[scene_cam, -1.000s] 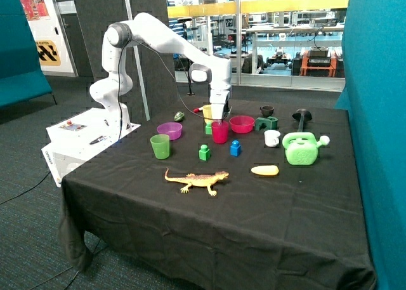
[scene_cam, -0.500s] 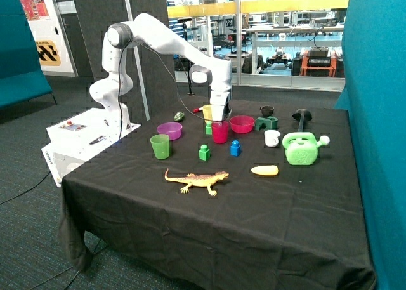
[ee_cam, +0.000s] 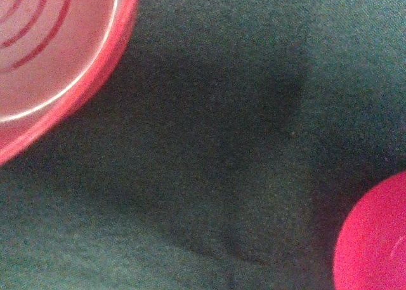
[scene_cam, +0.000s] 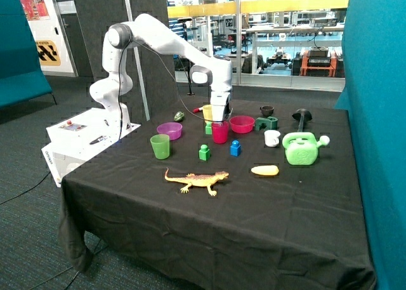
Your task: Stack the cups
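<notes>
The tool [scene_cam: 217,117] hangs low over the magenta cup [scene_cam: 219,132] beside the yellow cup [scene_cam: 208,113], seemingly for stacking; its grip cannot be told.

A robotics lab: a white jointed robot arm [scene_cam: 158,39] beside a black-draped table [scene_cam: 254,220], with glass-walled workbenches [scene_cam: 285,42] at upper right.

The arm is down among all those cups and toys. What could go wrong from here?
The tool sits low at the magenta cup's rim, so a sideways move could tip it. The pink bowl and a green block crowd the same spot and may get nudged. The green cup stands well apart, so carrying a cup across risks dropping it.
</notes>
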Controlling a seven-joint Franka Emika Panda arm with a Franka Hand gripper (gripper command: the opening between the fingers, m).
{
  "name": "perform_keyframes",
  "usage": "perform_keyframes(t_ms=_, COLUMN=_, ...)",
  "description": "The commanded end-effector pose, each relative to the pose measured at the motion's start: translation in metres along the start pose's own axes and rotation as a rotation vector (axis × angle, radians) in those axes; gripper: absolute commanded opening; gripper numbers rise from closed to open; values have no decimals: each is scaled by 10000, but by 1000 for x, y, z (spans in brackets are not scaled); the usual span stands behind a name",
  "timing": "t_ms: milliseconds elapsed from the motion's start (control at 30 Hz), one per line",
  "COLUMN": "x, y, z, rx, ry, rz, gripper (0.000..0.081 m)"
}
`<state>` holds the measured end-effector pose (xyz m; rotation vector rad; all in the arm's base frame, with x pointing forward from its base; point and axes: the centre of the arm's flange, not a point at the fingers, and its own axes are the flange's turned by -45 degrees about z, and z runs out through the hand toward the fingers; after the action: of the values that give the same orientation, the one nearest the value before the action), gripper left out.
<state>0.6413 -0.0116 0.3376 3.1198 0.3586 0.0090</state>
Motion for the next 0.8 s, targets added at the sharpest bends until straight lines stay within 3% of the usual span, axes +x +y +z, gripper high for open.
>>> perform_keyframes(t_ms=0, x=1, y=-4, z=3, rx=19, ry=-56, rz=-87, gripper=0)
perform_keyframes(t_ms=467, x=-1, y=-15, z=4, rx=19, ry=-55, rz=-200, gripper=0)
perform_keyframes(t_ms=767, x=-6, y=-24, z=-41, rx=21, ry=-55, rz=-632, gripper=0)
